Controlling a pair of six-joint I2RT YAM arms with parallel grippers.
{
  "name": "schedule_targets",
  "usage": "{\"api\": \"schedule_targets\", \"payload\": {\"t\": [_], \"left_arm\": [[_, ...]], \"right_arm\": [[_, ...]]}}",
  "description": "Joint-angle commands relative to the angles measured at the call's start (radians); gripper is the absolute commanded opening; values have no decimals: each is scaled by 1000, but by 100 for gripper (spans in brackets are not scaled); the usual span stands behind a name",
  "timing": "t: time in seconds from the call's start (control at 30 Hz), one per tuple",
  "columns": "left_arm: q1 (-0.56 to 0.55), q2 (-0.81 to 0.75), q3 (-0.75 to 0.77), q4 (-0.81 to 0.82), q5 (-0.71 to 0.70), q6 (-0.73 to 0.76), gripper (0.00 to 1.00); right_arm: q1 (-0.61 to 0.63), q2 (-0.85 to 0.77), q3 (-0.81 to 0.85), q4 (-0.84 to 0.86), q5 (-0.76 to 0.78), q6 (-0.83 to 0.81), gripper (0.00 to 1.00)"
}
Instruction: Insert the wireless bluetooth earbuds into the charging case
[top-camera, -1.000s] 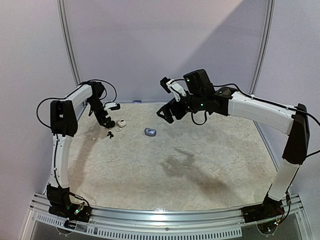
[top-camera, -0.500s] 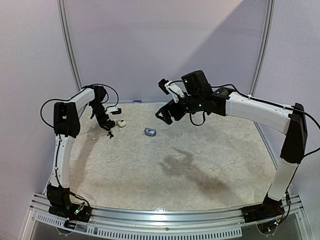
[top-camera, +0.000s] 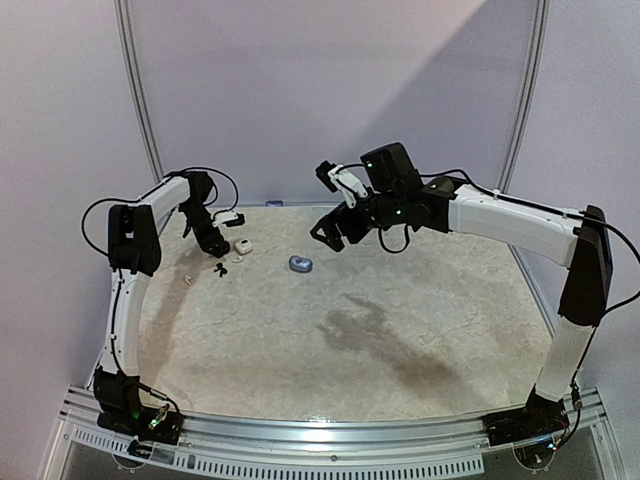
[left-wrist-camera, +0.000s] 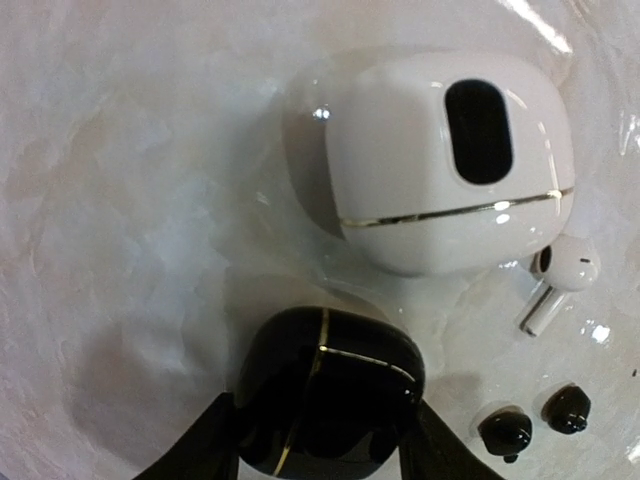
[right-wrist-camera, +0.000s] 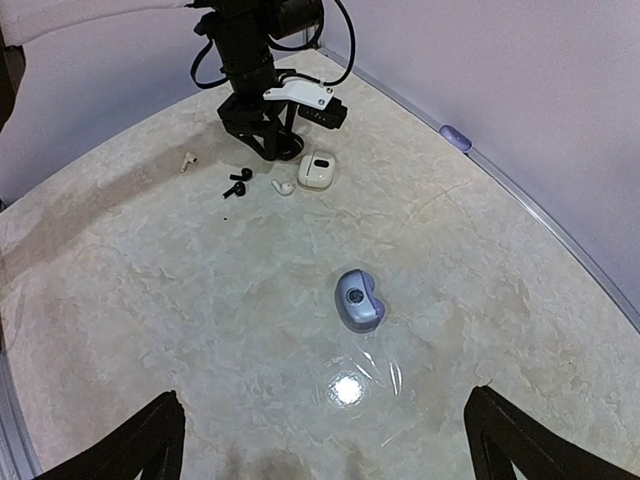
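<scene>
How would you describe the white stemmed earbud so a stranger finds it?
Find the glossy white rounded case with a gold seam. The white stemmed earbud lies beside it. Unlike the two black buds nearby, it is white.

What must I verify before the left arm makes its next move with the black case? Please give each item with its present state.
1. The black case sits between the fingers of the left claw: ok.
2. The left claw has a firm grip on it: cannot tell, the contact is not clear.
3. The black case is open to receive buds: not ok, it looks closed.
4. The two black earbuds lie loose beside it, outside the fingers: ok.
5. The white case is apart from the black case: ok.
6. The right claw is open and holds nothing: ok.
</scene>
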Motion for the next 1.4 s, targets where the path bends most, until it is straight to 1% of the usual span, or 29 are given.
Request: {"api": "schedule_targets", "payload": {"t": [0.0,0.13,0.3,0.4,0.47,0.63,0.73,0.8,0.87,0.93,1.0,1.07,1.17,1.2,1.23,1.37], "left_arm": [[-16,48,16,17,20,-8,48],[-16,41,10,6,24,-2,36],[-15,0,-6,7,35,-5,12],[-16,-63,-33,46,42,-34,0],[-17,-128,-68,97,51,-60,0],[-33,-356,-218,240,91,-78,0],[-68,-529,-367,330,70,-15,0],[-104,-630,-452,346,30,41,0],[-151,-722,-516,336,-12,91,0],[-198,-833,-625,363,-35,166,0],[-253,-970,-769,453,-69,239,0],[-312,-1084,-903,571,-91,280,0],[-413,-1225,-1080,768,-123,303,0],[-447,-1256,-1117,833,-131,303,0],[-478,-1277,-1145,863,-156,300,0],[-577,-1299,-1167,863,-223,244,0]], "right_arm": [[-4,17,33,-19,-9,8,99],[-5,16,33,-22,-6,7,99],[-5,14,33,-17,-2,8,99],[-4,5,41,-12,10,20,99],[-8,6,61,-22,30,37,99],[-50,15,122,-47,-2,203,97],[-82,2,134,-33,-45,314,92],[-95,-10,133,-13,-63,372,89],[-99,-19,133,6,-84,410,86],[-99,-29,132,36,-122,432,81],[-98,-34,131,66,-159,467,76],[-98,-32,130,98,-199,520,71],[-91,-22,124,157,-268,613,65],[-81,-17,123,170,-289,624,64],[-64,-14,123,178,-315,628,64],[-4,6,127,177,-366,588,64]]}}
